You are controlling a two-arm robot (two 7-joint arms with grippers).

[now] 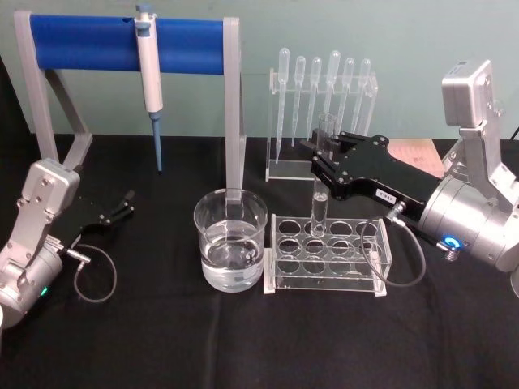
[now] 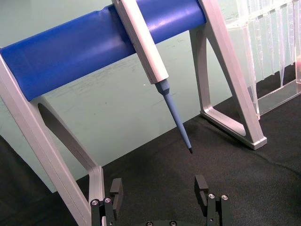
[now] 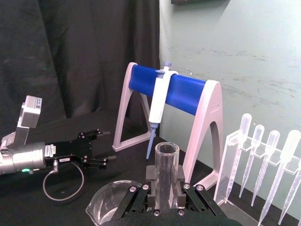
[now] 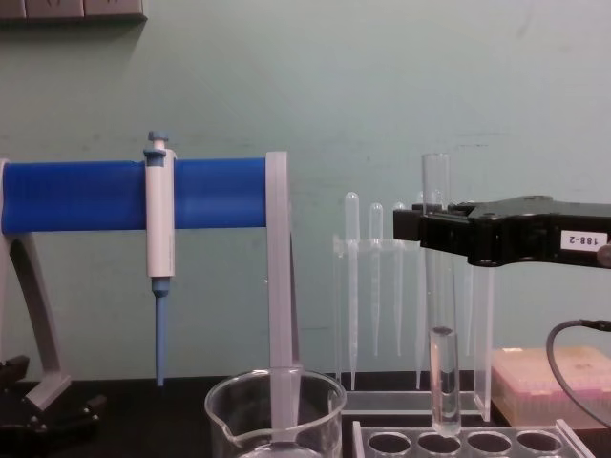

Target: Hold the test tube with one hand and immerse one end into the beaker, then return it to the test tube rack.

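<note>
The right gripper (image 1: 324, 158) holds the clear test tube (image 1: 319, 212) upright mid-frame, its round bottom at the rack (image 1: 324, 280). Left, the beaker (image 1: 231, 243) holds water.

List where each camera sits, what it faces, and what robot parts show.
Head: high, looking down at the wide clear glass beaker; both arms show.
Chest: low, looking across the table; right claw enters from the right.
Left wrist: behind the open left claw, facing the white blue-tipped pipettor.
Right wrist: behind the right claw, shut on the clear glass test tube.
Shared: all see that pipettor.
</note>
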